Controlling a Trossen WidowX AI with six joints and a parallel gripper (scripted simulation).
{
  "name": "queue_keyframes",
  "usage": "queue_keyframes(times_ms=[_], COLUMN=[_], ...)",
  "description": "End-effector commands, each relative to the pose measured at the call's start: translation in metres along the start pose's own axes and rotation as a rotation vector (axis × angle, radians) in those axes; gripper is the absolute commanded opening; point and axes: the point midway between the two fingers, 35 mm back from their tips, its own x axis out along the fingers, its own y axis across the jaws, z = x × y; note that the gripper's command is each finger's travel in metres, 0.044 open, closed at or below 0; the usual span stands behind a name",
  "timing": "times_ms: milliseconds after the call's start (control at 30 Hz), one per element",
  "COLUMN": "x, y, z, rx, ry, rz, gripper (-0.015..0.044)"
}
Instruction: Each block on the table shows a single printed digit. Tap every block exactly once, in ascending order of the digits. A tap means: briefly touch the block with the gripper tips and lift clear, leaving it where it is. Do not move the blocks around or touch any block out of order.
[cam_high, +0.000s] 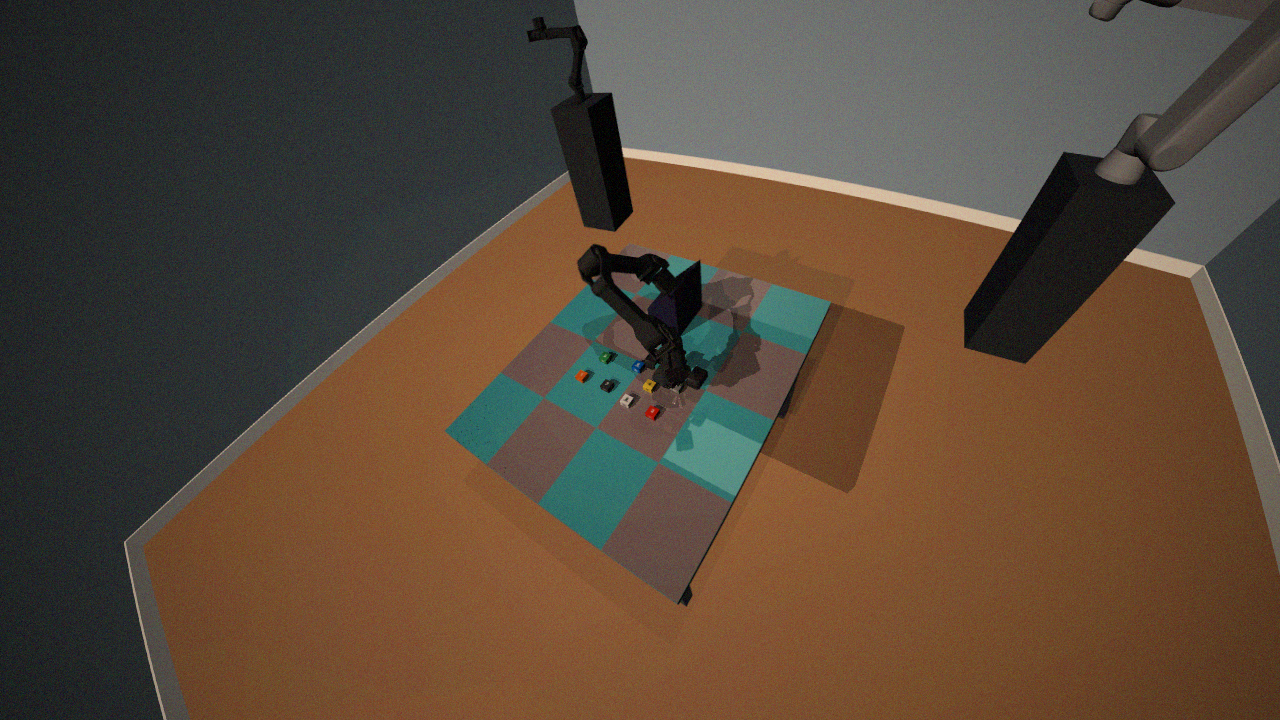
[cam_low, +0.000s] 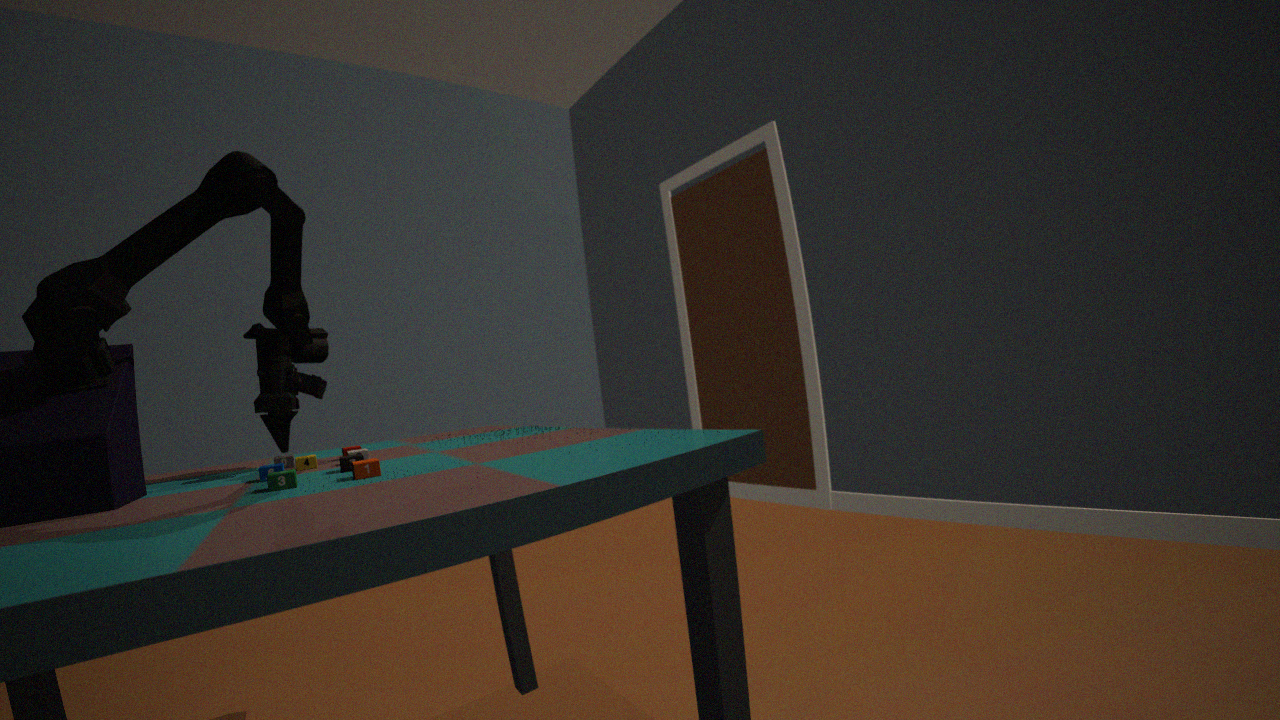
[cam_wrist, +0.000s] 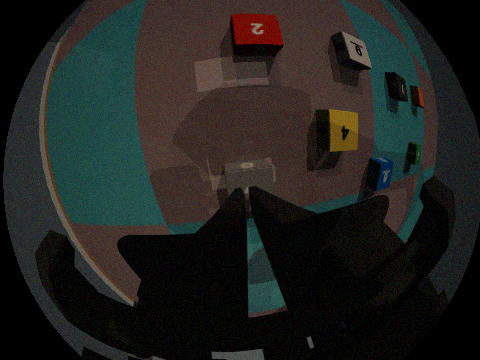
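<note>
My gripper (cam_low: 285, 449) (cam_wrist: 246, 194) is shut, its tips together just above the grey block (cam_low: 283, 460) (cam_wrist: 247, 173). Contact cannot be told; the grey block's digit is blurred. The yellow 4 block (cam_high: 648, 385) (cam_wrist: 343, 131), red 2 block (cam_high: 652, 412) (cam_wrist: 257, 31) and white block (cam_high: 626, 400) (cam_wrist: 353, 50), with an underlined digit, lie around it. The blue block (cam_high: 637, 367) (cam_wrist: 382, 173) has an unclear digit. The black block (cam_high: 607, 385) (cam_wrist: 397, 86), green 3 block (cam_high: 606, 357) (cam_low: 281, 480) and orange 1 block (cam_high: 581, 376) (cam_low: 366, 469) lie farther off.
The checkered table (cam_high: 599, 488) (cam_low: 572, 465) carries the blocks and the arm's dark base (cam_high: 686, 295) (cam_low: 80, 447). Two dark pedestals (cam_high: 595, 161) (cam_high: 1065, 259) with other arms stand away from the table.
</note>
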Motion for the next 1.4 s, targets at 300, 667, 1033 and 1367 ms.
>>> queue_keyframes(times_ms=[300, 667, 1033, 1367], x=[0.006, -0.069, -0.105, -0.112], y=[-0.001, 0.001, -0.015, -0.140], z=[-0.001, 0.000, 0.017, 0.105], rx=[-0.002, -0.008, 0.003, 0.005], ry=[0.002, 0.007, 0.016, -0.002], rz=[-0.002, -0.002, 0.025, 0.069], gripper=[0.0020, 0.0020, 0.0020, 0.0020])
